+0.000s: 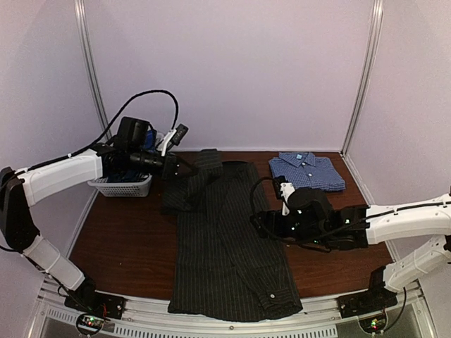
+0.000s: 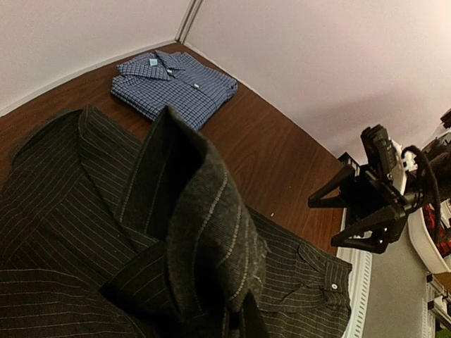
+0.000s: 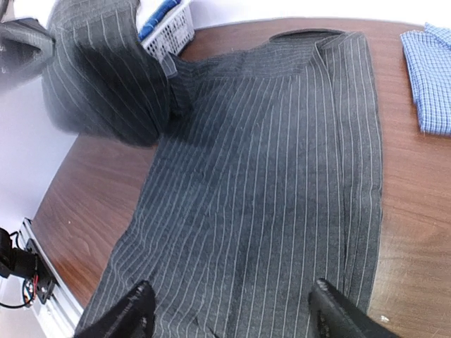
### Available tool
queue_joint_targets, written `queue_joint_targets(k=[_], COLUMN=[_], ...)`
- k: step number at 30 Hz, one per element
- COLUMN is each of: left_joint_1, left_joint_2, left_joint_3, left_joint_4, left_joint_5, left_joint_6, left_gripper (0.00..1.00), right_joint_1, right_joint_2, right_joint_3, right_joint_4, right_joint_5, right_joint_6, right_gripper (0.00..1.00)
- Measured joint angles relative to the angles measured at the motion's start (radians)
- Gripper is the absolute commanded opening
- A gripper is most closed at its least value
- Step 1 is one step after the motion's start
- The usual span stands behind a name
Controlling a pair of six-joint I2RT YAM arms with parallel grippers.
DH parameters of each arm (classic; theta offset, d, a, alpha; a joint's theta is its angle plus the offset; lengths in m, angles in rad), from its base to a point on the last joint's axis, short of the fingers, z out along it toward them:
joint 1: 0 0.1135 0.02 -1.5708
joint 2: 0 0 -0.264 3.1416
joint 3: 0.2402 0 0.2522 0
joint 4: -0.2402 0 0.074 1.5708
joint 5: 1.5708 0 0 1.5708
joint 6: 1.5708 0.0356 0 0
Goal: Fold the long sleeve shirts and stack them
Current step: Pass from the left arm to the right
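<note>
Mid-table, the pinstripe shirt lies flat, collar to the back, hem at the near edge. Its left-side sleeve is lifted near the basket, with the left gripper clamped on it. Over the shirt's right side hovers the right gripper, jaws wide apart, holding nothing. At back right sits the checked shirt, already folded. Looks like the sleeve-fold step. Next move: carry the sleeve across the body and lay it flat without bunching.

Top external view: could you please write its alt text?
A black pinstriped shirt lies spread on the table, one sleeve raised by the left gripper. The right gripper hovers open above it; a folded blue shirt lies behind.
</note>
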Motion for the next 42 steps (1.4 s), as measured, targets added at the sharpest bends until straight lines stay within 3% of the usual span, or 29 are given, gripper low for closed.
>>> queue_joint_targets(k=[8, 17, 26, 42], left_joint_1=[-0.072, -0.175, -0.191, -0.211], left_joint_2=[-0.023, -0.048, -0.05, -0.068], left_joint_3=[-0.039, -0.063, -0.066, -0.066], left_joint_4=[-0.064, -0.1, -0.114, -0.121], left_joint_5=[-0.027, -0.155, -0.238, -0.299], left_joint_6=[0.114, 0.187, 0.209, 0.244], left_gripper=[0.01, 0.0, 0.0, 0.0], right_joint_1=[-0.076, -0.225, -0.246, -0.362], right_joint_2=[0.045, 0.188, 0.323, 0.466], right_joint_3=[0.151, 0.245, 0.362, 0.455], right_joint_4=[0.097, 0.216, 0.238, 0.227], right_joint_5=[-0.052, -0.428, -0.676, -0.913], right_joint_6=[-0.243, -0.367, -0.426, -0.423], right_gripper=[0.9, 0.95, 0.95, 0.93])
